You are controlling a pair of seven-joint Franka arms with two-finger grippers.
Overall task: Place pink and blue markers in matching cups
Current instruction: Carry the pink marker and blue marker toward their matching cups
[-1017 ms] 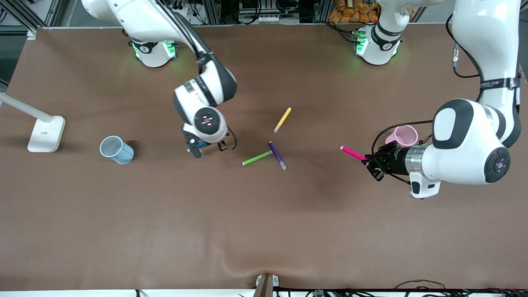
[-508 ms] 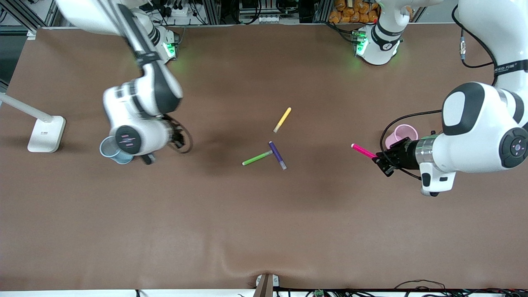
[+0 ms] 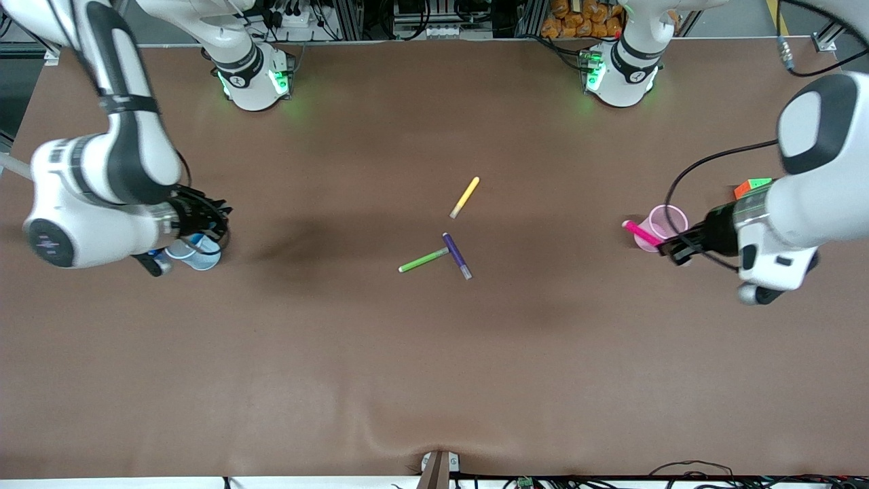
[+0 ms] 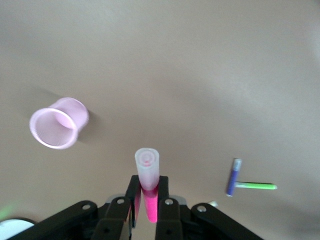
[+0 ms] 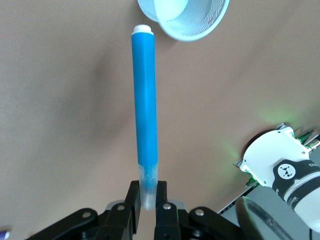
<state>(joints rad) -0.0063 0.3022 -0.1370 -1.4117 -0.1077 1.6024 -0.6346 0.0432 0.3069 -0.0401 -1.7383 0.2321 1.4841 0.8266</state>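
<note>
So both arms are holding pens up in the air rn. Left tool (image 4: 148, 202) is clamped on the pink marker (image 3: 641, 233), high up and off to the side of the pink cup (image 3: 667, 221) near the left arm's end of the tabletop (image 3: 434, 367); the marker isn't over the cup's rim yet. Right tool (image 5: 147, 205) is pinching the blue marker (image 5: 144, 95) by its pale end, over the blue cup (image 3: 198, 250) at the right arm's end, tho the arm hides most of it in the front view. Yellow pen (image 3: 465, 197), purple pen (image 3: 456, 255) and green pen (image 3: 423, 260) lie mid-tabletop, the last two touching afaict.
</note>
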